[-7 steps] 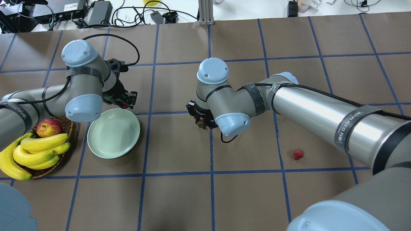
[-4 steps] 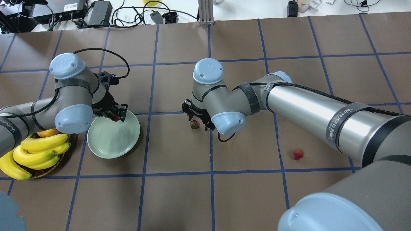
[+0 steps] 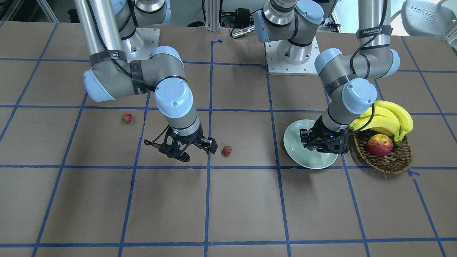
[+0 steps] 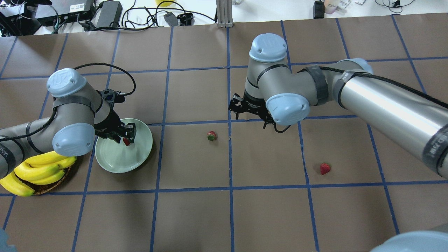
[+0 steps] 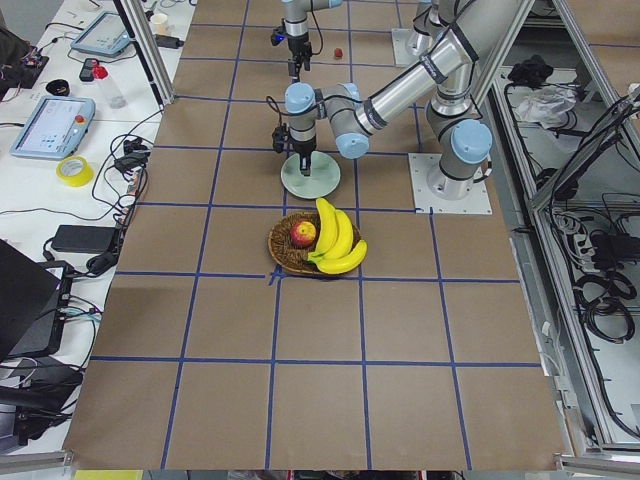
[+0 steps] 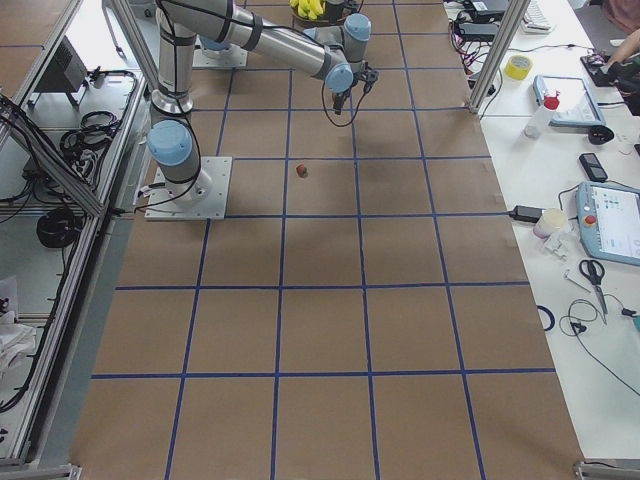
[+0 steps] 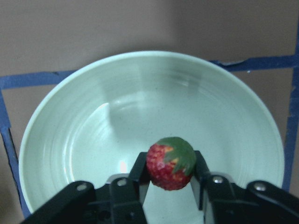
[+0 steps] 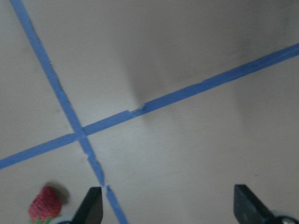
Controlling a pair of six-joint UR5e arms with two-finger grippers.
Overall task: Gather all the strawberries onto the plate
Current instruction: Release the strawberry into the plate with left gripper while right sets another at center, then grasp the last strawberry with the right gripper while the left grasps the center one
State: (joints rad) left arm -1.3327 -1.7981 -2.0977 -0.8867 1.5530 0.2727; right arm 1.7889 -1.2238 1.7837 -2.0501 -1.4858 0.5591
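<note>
left gripper (image 7: 170, 171): clamped on small red green-capped strawberry (image 7: 167, 161) | round pale-mint glossy plate (image 7: 117, 112): directly beneath it | right gripper (image 8: 168, 205): fingers apart, empty

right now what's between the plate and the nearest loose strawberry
Overhead view: only bare table paper and one blue tape line separate plate and strawberry.

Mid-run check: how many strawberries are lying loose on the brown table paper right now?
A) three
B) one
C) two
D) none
C: the strawberry near the table's middle and the strawberry on the robot's right lie loose on the paper, while the third strawberry is clamped in the left gripper over the plate.
</note>
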